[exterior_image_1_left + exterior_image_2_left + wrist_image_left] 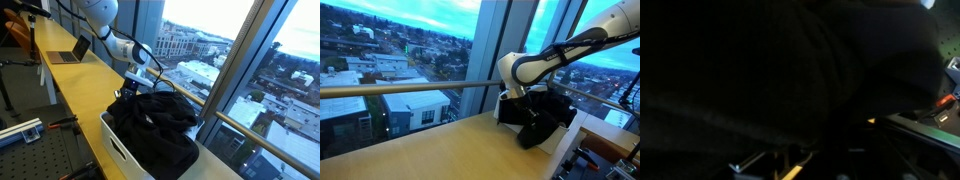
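Item: black garment, heaped in white bin, centre frame, on wooden counter. Gripper: jaws together, sunk into the garment's upper-left edge. Laptop, upper left.

A long wooden counter runs beside the glass, and there's an open laptop sitting towards its far end. Down in the near corner, a perforated metal plate lies just beside the counter. Tall window panes fill the whole wall, split by a broad slanted frame post. In an exterior view a horizontal rail crosses the glass. Beyond it a pale-roofed building stands among city rooftops in blue, dusky light. The wrist view is almost all dark, with a small orange-red bit at the right edge, too dim to name.
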Action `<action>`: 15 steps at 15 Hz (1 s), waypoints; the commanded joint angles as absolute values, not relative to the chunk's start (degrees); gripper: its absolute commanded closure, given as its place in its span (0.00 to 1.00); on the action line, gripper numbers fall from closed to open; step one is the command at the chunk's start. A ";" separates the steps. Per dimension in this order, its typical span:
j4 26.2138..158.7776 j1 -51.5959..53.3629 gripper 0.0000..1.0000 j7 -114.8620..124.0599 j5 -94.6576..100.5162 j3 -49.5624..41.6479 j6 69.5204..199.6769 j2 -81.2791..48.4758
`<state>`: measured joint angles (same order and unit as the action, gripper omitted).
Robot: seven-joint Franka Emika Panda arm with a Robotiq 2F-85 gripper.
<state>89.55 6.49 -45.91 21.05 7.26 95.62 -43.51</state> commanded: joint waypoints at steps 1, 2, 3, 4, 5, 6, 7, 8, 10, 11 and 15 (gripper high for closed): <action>89.68 5.81 0.99 -44.73 19.89 7.42 94.10 -40.46; 89.69 5.44 0.99 -44.42 19.20 7.56 94.09 -39.24; 89.85 4.89 0.99 -44.17 18.28 7.69 94.20 -37.40; 90.14 4.18 0.99 -43.78 17.19 7.72 94.52 -35.05; 90.08 3.56 0.99 -43.42 16.23 7.58 94.72 -33.09; 90.08 2.94 0.99 -42.43 15.21 7.26 95.64 -31.24; 89.77 2.26 0.99 -42.00 14.34 6.94 95.58 -29.33; 89.34 1.51 0.99 -41.66 13.67 6.56 95.27 -27.43; 88.63 -0.34 0.99 -41.60 12.67 5.60 94.75 -23.62; 88.44 -1.17 0.99 -41.57 12.15 5.01 94.74 -22.27; 89.69 -3.33 0.99 -40.06 12.26 2.51 96.71 -20.08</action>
<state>88.33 -2.56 -42.00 12.80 4.08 95.62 -21.28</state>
